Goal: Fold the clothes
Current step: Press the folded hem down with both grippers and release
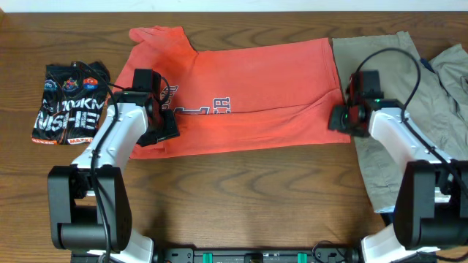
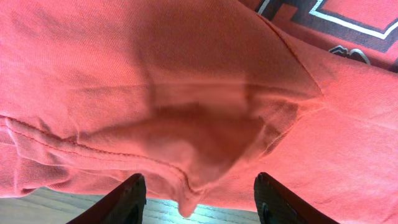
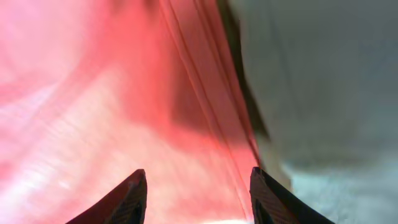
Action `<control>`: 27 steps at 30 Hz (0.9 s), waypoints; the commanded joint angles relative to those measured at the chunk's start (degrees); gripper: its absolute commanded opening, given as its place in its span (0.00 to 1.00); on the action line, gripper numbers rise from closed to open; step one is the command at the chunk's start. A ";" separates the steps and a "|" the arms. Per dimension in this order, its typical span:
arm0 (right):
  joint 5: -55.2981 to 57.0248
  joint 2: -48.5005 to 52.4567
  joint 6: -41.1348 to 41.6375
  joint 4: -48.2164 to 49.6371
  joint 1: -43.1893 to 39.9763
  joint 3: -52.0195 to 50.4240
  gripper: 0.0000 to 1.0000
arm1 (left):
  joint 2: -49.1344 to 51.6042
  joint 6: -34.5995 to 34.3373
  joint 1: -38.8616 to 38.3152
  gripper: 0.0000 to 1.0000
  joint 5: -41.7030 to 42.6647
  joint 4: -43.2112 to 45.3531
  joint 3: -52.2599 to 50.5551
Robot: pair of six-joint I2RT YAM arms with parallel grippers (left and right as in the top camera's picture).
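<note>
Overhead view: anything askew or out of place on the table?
Yes. The red T-shirt is folded unevenly: one sleeve sticks out top-left, the chest print is half hidden under the fold, and its right edge meets the khaki garment.

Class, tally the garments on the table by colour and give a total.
Red T-shirt: 1
Black printed garment: 1
Khaki garments: 2, as far as the overhead shows
Total: 4

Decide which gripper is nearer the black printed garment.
Left. The left gripper is over the near end of the red T-shirt, beside the black printed garment; the right gripper is at its far hem.
</note>
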 commanded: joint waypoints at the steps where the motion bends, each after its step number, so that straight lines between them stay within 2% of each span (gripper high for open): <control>1: -0.42 -1.53 0.39 2.21 0.00 1.84 0.52 | -0.24 -0.96 -0.02 0.58 -1.53 -0.13 -0.94; 5: -1.62 -0.48 1.55 7.10 0.00 1.84 0.52 | -0.22 -3.10 -0.02 0.58 -5.01 0.81 -2.21; 14: -5.35 4.22 5.90 15.45 -0.02 1.84 0.47 | -0.04 -3.37 -0.02 0.58 -4.96 3.61 -3.56; 25: -5.86 9.62 10.91 22.95 0.00 1.84 0.35 | 0.13 -4.02 -0.02 0.58 -4.92 5.66 -3.56; 27: -5.88 10.03 11.02 24.39 -0.02 1.84 0.30 | 0.13 -4.17 -0.02 0.58 -4.52 5.92 -3.56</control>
